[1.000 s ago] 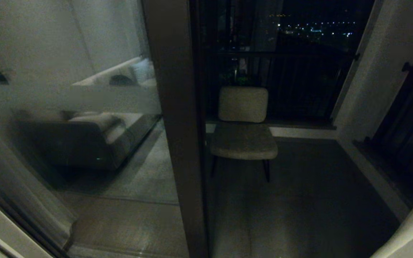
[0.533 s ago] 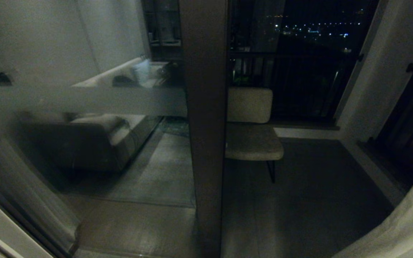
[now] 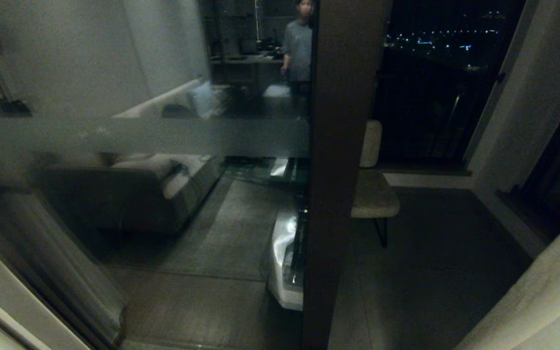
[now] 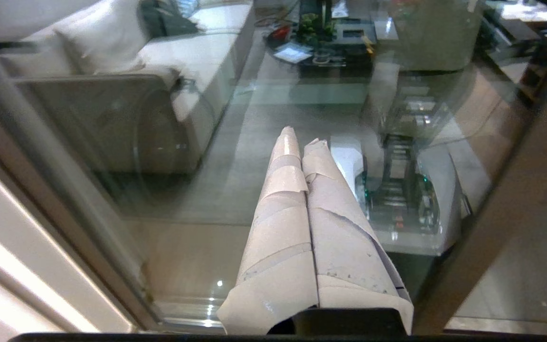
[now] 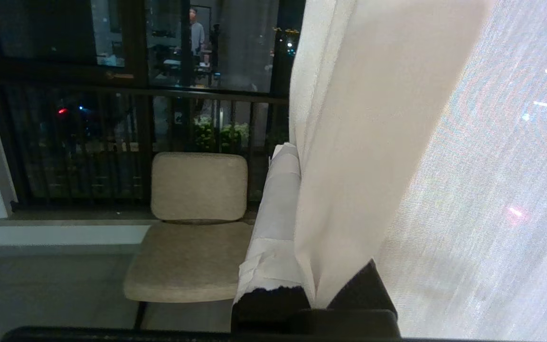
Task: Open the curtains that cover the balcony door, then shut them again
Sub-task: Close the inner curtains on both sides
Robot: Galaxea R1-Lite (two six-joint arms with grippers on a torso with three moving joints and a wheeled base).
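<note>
The right gripper (image 5: 297, 213) is pinching the curtain (image 5: 363, 142) edge, apparently drawing it across the balcony door (image 3: 343, 170). The left gripper (image 4: 302, 142) is hanging closed, empty. Next it likely needs steady sideways pulling.

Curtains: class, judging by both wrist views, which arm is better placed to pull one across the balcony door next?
Probably the right. The right gripper is shut on the curtain edge; the left gripper is shut on nothing, facing the balcony door.

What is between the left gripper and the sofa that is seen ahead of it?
The balcony door glass; the left wrist view shows the left gripper before it, the sofa only reflected.
</note>
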